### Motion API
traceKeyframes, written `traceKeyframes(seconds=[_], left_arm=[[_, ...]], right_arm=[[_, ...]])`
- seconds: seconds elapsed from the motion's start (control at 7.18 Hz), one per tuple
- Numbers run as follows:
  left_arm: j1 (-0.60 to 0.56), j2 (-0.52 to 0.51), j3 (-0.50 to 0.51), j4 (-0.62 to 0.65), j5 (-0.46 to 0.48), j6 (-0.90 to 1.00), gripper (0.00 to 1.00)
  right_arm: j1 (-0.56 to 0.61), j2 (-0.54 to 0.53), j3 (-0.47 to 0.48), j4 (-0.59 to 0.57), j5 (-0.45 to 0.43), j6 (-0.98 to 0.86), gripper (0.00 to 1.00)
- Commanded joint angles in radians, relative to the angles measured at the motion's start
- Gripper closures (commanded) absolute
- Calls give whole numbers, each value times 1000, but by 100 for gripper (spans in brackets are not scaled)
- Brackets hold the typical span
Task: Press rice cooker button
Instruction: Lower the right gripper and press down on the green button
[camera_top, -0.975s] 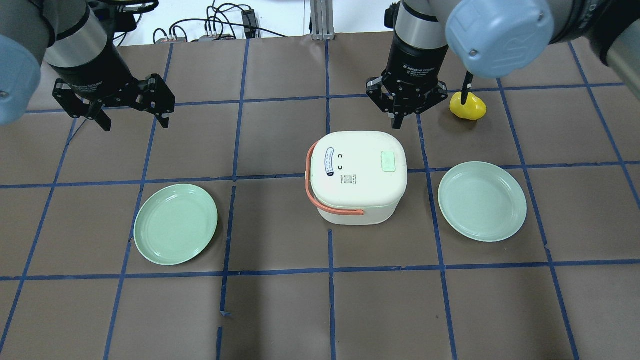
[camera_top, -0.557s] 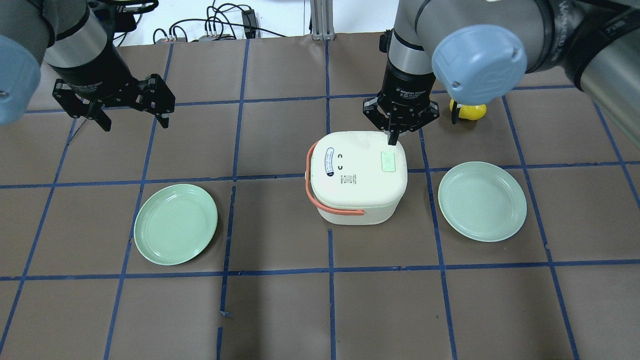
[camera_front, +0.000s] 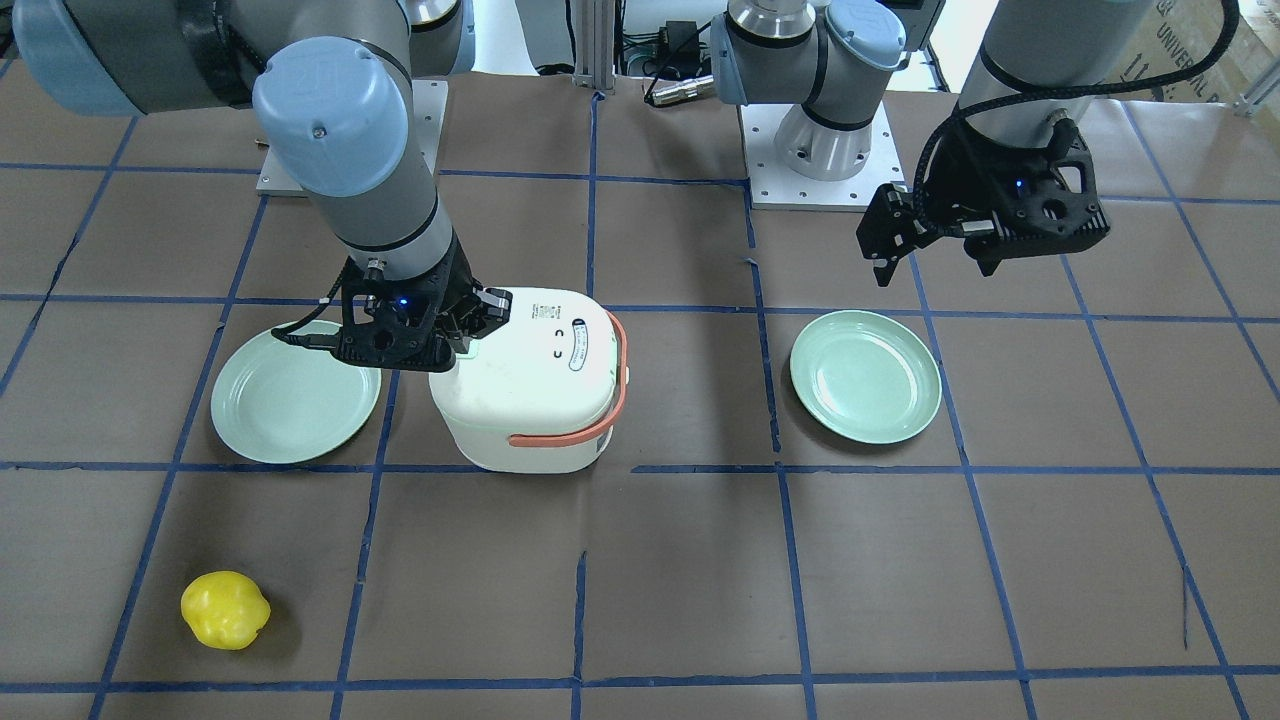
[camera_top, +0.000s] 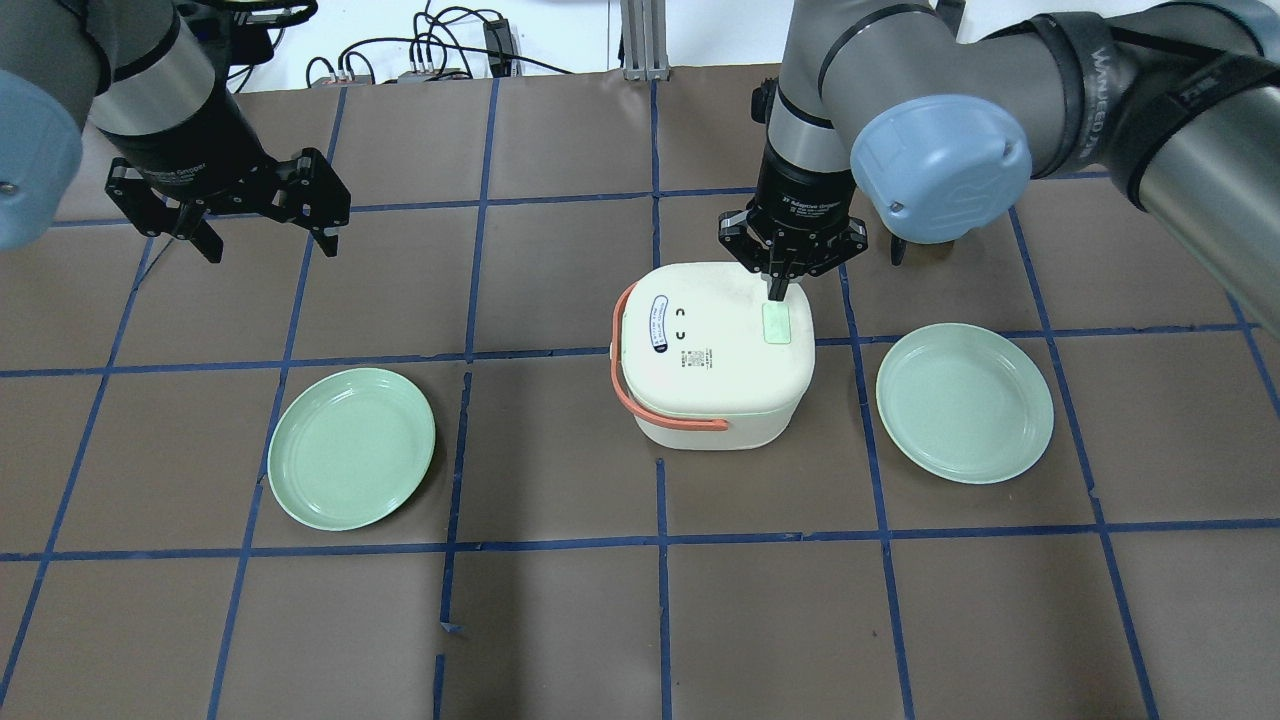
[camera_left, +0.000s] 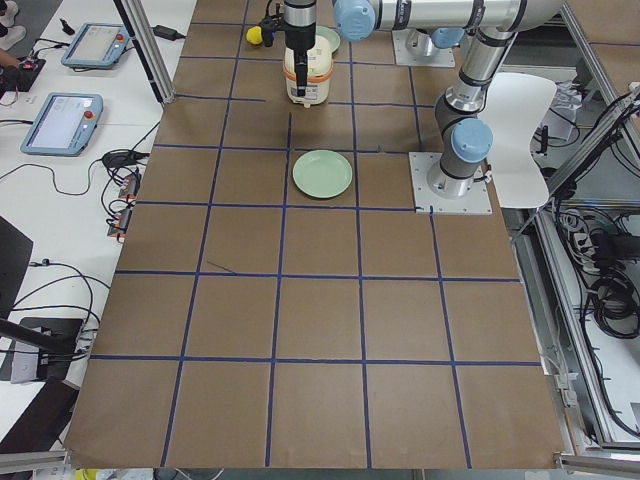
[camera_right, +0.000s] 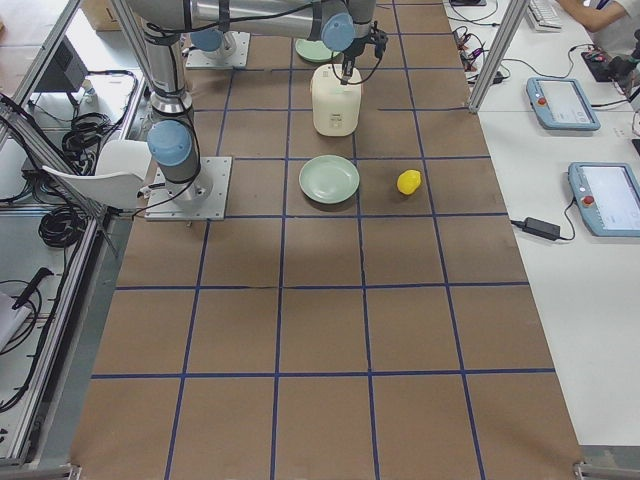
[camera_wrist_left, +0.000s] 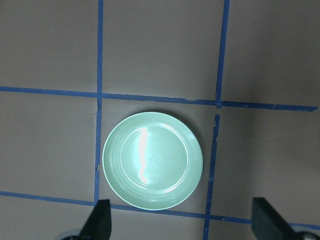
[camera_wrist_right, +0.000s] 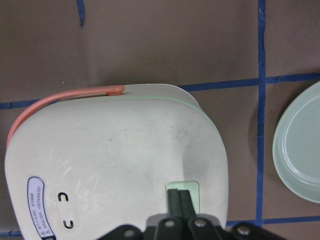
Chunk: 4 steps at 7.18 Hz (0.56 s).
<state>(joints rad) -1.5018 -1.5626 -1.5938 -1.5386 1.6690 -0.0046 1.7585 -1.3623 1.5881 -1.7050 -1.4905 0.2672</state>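
The cream rice cooker (camera_top: 700, 375) with an orange handle stands mid-table. Its pale green button (camera_top: 776, 324) is on the lid's right side. My right gripper (camera_top: 776, 290) is shut and empty, pointing down, with its tips at the button's far edge. In the right wrist view the closed fingers (camera_wrist_right: 178, 200) overlap the button (camera_wrist_right: 192, 186). I cannot tell if they touch it. The front view shows the right gripper (camera_front: 470, 340) low over the cooker (camera_front: 530, 400). My left gripper (camera_top: 270, 245) is open and empty, high over the far left of the table.
One green plate (camera_top: 351, 448) lies left of the cooker and another (camera_top: 964, 402) right of it. The left wrist view looks down on the left plate (camera_wrist_left: 152, 160). A yellow lemon-like object (camera_front: 225, 609) lies beyond the right plate, hidden by my right arm in the overhead view.
My right gripper has moved almost straight down to the button's far edge, and the arm now hides the yellow object. The left arm has not moved.
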Motion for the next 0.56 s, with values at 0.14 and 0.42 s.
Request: traceKeyframes(seconds=[0.14,0.42], left_arm=[[0,1,0,0,0,0,0],[0,1,0,0,0,0,0]], right_arm=[[1,-3,9,-1,-2,-10,90],[1,-6,26,-4,-1,-10,90]])
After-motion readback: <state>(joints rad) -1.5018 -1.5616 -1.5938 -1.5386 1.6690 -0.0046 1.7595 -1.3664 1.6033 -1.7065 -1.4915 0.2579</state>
